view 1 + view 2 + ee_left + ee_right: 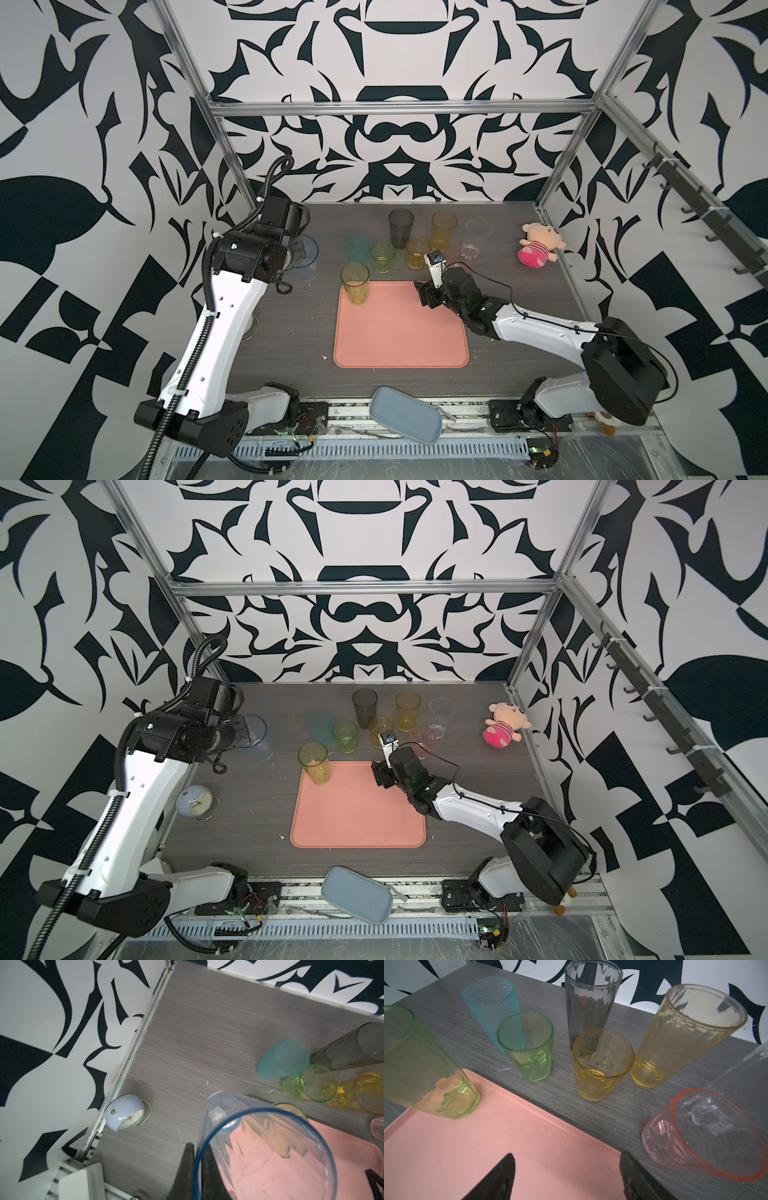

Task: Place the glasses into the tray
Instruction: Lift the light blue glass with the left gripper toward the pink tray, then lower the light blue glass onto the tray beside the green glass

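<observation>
Jaws of the left gripper point(197, 1154) are pinched on the rim of the see-through blue-tinted tall tumbler point(259, 1147), one dark finger inside the mouth and one outside. In both top views this tumbler sits at left centre, up-left of the large flat salmon-pink rectangular tray point(399, 336); it is held clear of the grey wood-grain table point(291, 332).

The right gripper point(566, 1155) hangs over the tray's upper right corner, its jaws spread wide with nothing between them.

A tall yellow-green see-through tumbler point(355, 284) stands upright inside the tray's upper left corner. The other glasses are on the table above the tray. From left to right they are a tall teal tumbler point(356, 245), a short green tumbler point(382, 257), a tall smoky grey tumbler point(401, 227), a short amber tumbler point(417, 252), a tall amber tumbler point(444, 230), a short pink tumbler point(695, 1136) and a tall clear tumbler point(478, 232).

A pink plush doll point(540, 245) lies at the table's right edge. A pale blue-grey dish point(405, 419) rests at bottom centre. A small pale blue alarm clock point(197, 804) stands left of the tray.
</observation>
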### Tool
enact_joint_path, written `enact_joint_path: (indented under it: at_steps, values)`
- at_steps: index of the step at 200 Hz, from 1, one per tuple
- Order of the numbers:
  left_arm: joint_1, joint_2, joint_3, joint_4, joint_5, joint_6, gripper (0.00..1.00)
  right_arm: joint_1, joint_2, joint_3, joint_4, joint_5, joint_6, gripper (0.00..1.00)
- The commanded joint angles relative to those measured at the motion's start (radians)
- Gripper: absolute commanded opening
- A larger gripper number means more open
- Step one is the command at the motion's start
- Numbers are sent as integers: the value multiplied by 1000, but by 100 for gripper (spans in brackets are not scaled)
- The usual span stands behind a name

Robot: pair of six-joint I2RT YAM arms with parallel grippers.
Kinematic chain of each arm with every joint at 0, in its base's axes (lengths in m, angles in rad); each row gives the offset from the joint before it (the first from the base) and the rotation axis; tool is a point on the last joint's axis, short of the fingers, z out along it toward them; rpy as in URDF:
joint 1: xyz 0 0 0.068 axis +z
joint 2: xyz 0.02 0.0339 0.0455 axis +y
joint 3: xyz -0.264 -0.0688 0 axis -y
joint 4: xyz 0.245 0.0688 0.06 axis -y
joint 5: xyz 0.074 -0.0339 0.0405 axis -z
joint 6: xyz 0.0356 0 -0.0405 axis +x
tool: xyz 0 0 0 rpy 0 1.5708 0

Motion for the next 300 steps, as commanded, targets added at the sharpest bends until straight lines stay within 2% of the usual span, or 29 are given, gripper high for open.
enact_joint_path:
  at_steps: [1, 83, 124, 153, 250, 300]
  values:
    - [2, -37, -29, -109, -19, -25, 0, 7, 3, 44, 2, 19, -1, 82]
    - [0, -141, -228, -136, 77, -81, 0, 7, 2, 44, 1, 18, 3, 82]
    - [-7, -187, -367, -56, 202, -113, 0, 7, 3, 44, 1, 21, 6, 82]
    - [-41, -203, -451, -4, 246, -148, 0, 7, 10, 47, -1, 30, 12, 81]
    - [-245, -178, -570, 135, 186, -286, 0, 7, 18, 55, -13, 35, 19, 81]
    - [-399, -123, -545, 179, 59, -368, 0, 7, 22, 57, -12, 39, 17, 81]
